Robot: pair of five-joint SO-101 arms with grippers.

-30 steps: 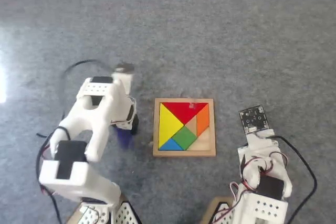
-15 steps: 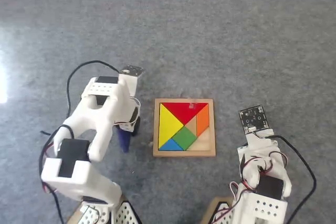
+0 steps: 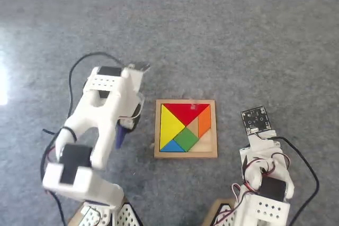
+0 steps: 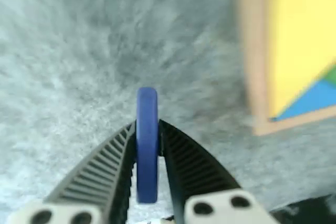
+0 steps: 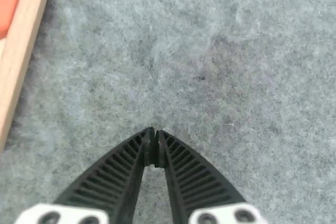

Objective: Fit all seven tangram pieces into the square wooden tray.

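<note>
The left gripper (image 4: 147,125) has its fingers clamped narrow on a dark blue tangram piece (image 4: 147,106), gripped by its two flat faces. The right gripper (image 5: 153,132) has its fingers pressed together on nothing, over the grey tabletop (image 3: 238,51) at 3 o'clock of the square wooden tray (image 3: 185,154).

In the high view the blue piece sits just at 9 o'clock of the tray and apart from it. Whether its low edge touches the tabletop I cannot tell.

The step in hand looks like carrying this piece to the bare wood (image 3: 210,142) at the tray's 4 o'clock corner. To do it well, lift clear of the rim, cross above the yellow triangle (image 3: 169,124) and green square (image 3: 186,137) without nudging them, then tip the piece flat and turn it to match the gap before letting go.

The piece stands on edge, seen edge-on from the wrist. Its long axis runs out along the fingers, roughly 1 to 7 o'clock in the high view
</note>
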